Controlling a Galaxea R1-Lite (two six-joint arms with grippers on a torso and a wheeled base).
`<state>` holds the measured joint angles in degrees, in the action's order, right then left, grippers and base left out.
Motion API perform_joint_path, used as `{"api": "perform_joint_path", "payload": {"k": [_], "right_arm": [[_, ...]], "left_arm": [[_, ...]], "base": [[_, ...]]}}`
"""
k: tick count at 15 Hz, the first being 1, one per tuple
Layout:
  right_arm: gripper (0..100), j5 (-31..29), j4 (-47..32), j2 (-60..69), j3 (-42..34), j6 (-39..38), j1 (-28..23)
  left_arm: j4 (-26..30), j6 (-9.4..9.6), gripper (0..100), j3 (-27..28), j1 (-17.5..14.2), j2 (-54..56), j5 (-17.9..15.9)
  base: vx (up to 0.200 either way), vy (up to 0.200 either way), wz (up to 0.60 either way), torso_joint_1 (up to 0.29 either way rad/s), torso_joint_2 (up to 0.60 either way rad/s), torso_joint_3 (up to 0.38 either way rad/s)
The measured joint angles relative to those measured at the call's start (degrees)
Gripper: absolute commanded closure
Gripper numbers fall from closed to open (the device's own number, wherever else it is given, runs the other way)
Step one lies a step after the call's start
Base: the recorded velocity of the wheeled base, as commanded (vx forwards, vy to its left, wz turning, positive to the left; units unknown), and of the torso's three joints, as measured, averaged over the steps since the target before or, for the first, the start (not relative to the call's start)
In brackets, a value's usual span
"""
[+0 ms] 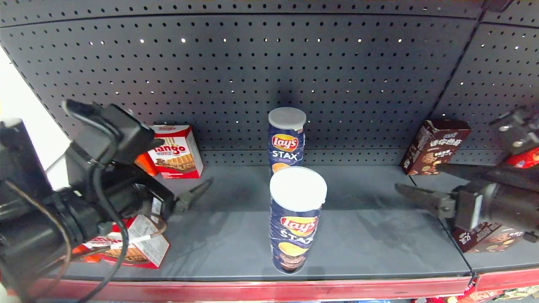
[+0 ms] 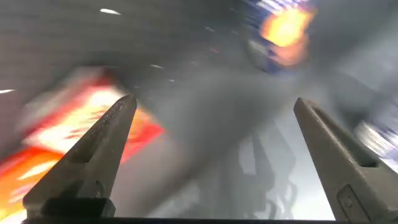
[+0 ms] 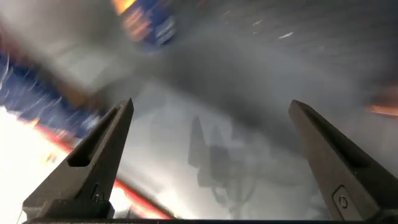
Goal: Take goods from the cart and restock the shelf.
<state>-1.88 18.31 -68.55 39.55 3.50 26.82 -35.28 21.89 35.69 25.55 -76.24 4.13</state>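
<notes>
Your left gripper (image 2: pixel 214 106) and right gripper (image 3: pixel 211 102) are both wide open and hold nothing. The front can (image 1: pixel 297 219) stands straight up in the lower middle of the frame on the shelf (image 1: pixel 370 235), between them (the left looks a bit nearer). It is a smooth round tube with a flat white lid.
</notes>
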Motion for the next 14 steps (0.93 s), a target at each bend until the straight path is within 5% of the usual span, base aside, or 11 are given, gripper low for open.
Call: {"api": "perform_joint_path", "payload": {"k": [5, 10, 14], "right_arm": [[0, -0.26, -0.17, 21.18, -11.91, -3.06, -12.26], [0, -2.46, -1.27, 36.69, -22.49, -3.23, -15.85], [0, -4.0, -7.36, 47.23, -27.21, -3.23, -16.57]], "left_arm": [[-0.22, -2.71, 0, -2.97, -13.48, 12.41, 0.62], [2.06, -3.91, 0, -11.5, -15.6, 28.01, 4.84], [17.25, -4.08, 0, -15.82, -15.85, 43.56, 7.22]], "base": [[0.0, 0.0, 0.0, 0.0, 0.0, 0.0], [0.0, 0.0, 0.0, 0.0, 0.0, 0.0], [0.0, 0.0, 0.0, 0.0, 0.0, 0.0]]}}
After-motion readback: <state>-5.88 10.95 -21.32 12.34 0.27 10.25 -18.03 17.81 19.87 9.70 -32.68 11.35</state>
